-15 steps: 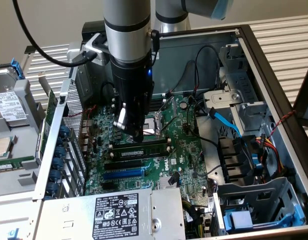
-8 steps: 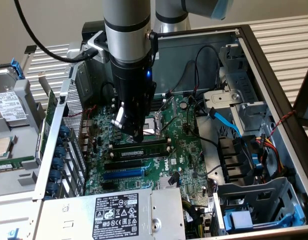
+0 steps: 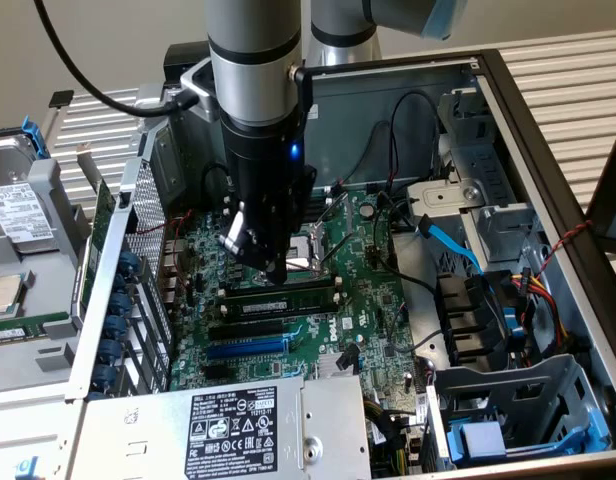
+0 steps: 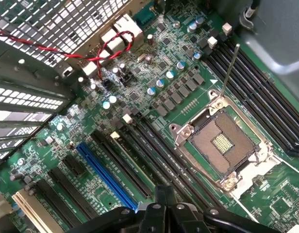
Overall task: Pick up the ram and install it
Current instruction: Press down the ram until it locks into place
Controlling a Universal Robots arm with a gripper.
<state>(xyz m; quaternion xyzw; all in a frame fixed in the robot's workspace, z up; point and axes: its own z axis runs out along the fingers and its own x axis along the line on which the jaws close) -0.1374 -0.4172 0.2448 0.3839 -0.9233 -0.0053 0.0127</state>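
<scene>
Green circuit board fills the open computer case [image 3: 548, 150], and the two views give different parts of the story. The exterior view takes in the whole machine: the arm reaching down from above, the power supply [image 3: 233, 430] with its white label along the near edge, a blue cable [image 3: 453, 245] towards the exterior view's right, and a hard drive [image 3: 18, 210] lying outside the case at the exterior view's left. It also shows the ram [image 3: 288, 296], a long thin stick standing on edge in one of the black memory slots just in front of the processor socket [image 3: 313, 250]. Its long axis runs across the board from the exterior view's left to right, parallel to the other slots and to the blue slot [image 3: 246, 349] nearer the power supply.

The gripper [image 3: 275, 270] hangs directly over the middle of the ram with its fingers closed together. Its tip sits at or just above the stick's upper edge. Whether it presses on that edge or pinches it cannot be told.

The wrist view looks straight down on the motherboard [image 4: 188, 97] from close up. It shows the open processor socket [image 4: 222, 143] with its lever raised, twisted red wires [image 4: 110, 43] beside a metal grille [image 4: 81, 14], the blue slot [image 4: 106, 174], and rows of black slots running diagonally. The gripper [image 4: 165, 201] appears as dark closed fingers, and they hide what lies beneath them, so only part of the ram can be made out there.
</scene>
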